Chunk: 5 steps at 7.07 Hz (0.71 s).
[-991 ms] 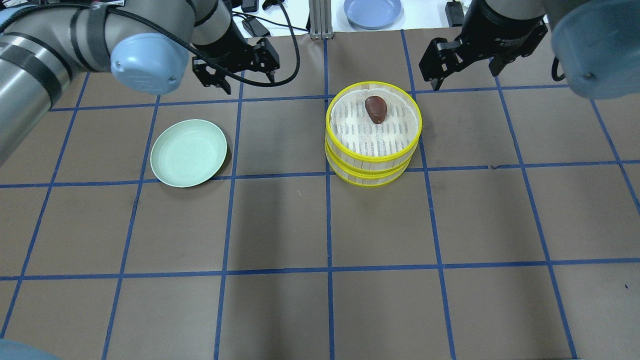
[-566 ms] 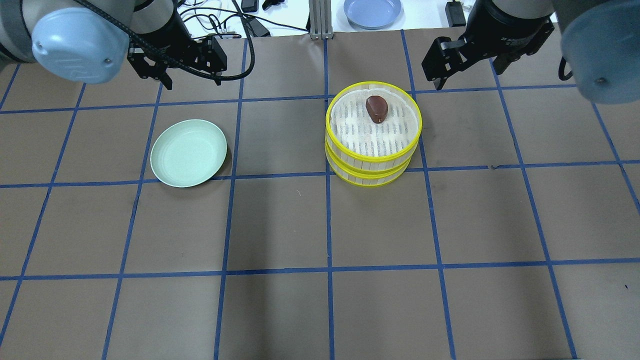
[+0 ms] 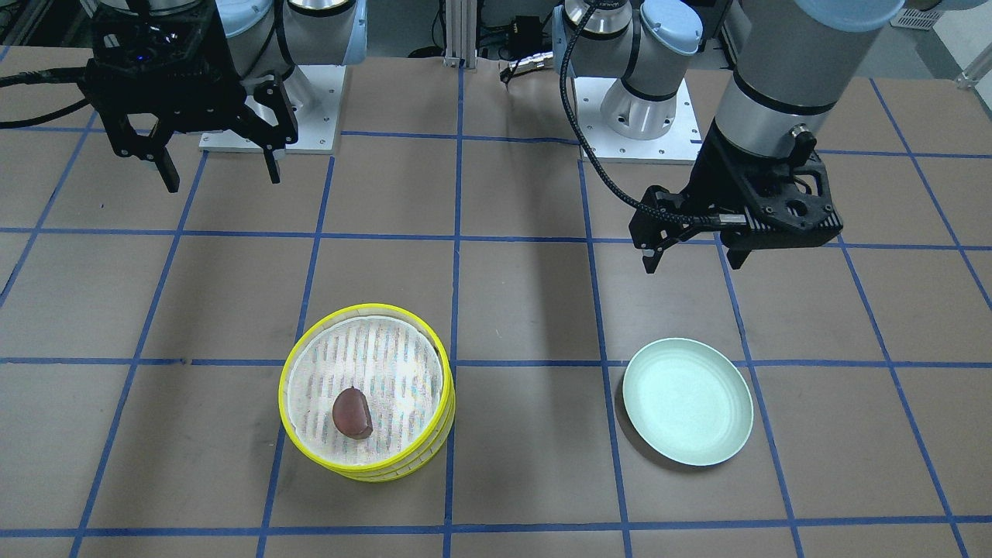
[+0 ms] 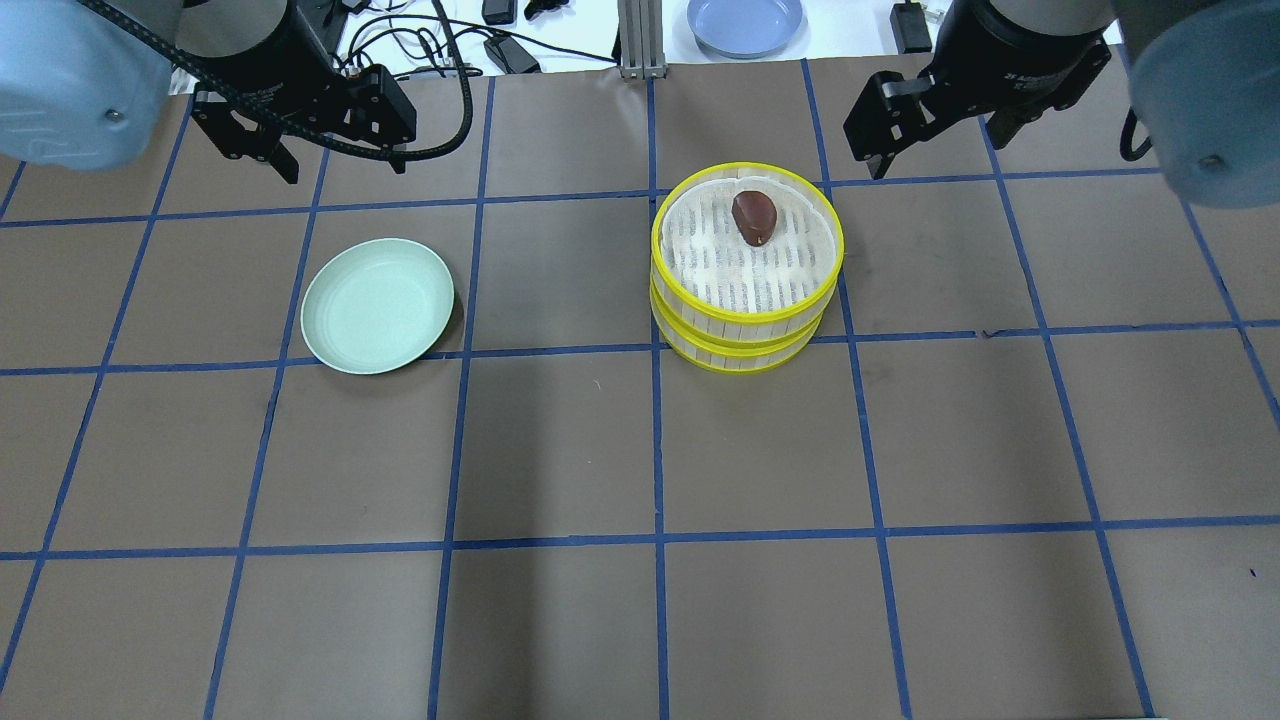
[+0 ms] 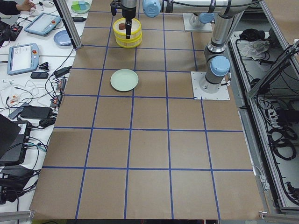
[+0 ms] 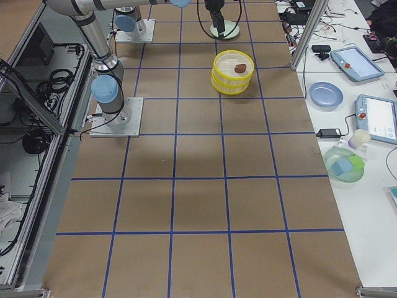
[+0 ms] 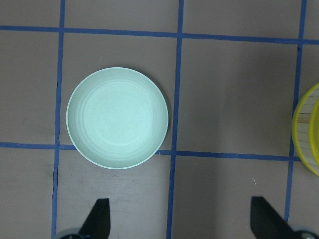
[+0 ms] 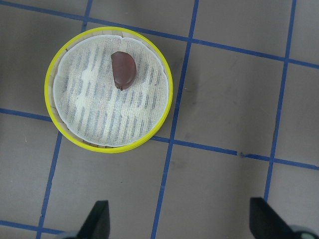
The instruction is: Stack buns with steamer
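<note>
Two yellow-rimmed steamer trays (image 4: pixel 740 300) stand stacked right of the table's middle. A dark reddish-brown bun (image 4: pixel 754 217) lies on the top tray's white liner; it also shows in the right wrist view (image 8: pixel 123 69) and the front view (image 3: pixel 352 413). The cream-white bun is hidden. A pale green plate (image 4: pixel 378 305) sits empty to the left. My left gripper (image 4: pixel 343 165) is open and empty, up and behind the plate (image 7: pixel 117 118). My right gripper (image 4: pixel 935 155) is open and empty, up and behind-right of the steamer (image 8: pixel 99 114).
A blue plate (image 4: pixel 745 22) lies off the mat at the far edge, beside a metal post (image 4: pixel 632 40) and cables. Side tables with tablets and bowls run along the right side in the exterior right view (image 6: pixel 353 62). Blue tape lines grid the brown mat.
My left arm has swung leftward along the far side, from near the table's middle to behind the green plate. The right gripper has hardly moved. Steamer, bun and plate stay put.
</note>
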Tool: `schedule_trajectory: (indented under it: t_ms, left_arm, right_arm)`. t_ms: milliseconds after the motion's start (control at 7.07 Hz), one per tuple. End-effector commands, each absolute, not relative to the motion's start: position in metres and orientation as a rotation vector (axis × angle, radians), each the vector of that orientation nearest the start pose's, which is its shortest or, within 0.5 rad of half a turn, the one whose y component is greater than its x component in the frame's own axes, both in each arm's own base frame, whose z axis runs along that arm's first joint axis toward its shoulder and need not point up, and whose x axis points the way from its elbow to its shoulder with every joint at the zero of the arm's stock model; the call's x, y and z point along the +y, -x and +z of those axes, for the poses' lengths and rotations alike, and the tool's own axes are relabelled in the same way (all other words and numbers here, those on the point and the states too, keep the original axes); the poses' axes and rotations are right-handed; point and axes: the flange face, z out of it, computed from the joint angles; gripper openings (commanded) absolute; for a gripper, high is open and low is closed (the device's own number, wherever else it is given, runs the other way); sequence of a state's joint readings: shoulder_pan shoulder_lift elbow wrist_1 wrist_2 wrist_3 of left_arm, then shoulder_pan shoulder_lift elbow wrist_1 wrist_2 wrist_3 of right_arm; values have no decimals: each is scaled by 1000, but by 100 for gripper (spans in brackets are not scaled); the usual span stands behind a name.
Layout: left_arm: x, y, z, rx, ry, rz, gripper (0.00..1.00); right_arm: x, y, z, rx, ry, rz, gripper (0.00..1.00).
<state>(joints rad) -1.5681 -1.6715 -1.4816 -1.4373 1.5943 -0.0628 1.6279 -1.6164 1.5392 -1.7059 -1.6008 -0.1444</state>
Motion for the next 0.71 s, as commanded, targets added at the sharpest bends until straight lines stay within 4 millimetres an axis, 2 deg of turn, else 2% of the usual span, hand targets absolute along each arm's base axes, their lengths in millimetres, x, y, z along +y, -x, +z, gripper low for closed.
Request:
schedule_trajectory:
  t_ms: [0,283,566]
  left_arm:
    - [-542,122,496,3118,126,-185,100]
    - [-537,115,504,3108,143,-206,100]
    - [-536,116,491,3118,150,-180,100]
  right_arm:
    - [-482,-160,542,3139,310,-348,100]
    - [-481,-158,544,3149,319,-353,100]
    - [-483,-158,540,3151,317,-332,100]
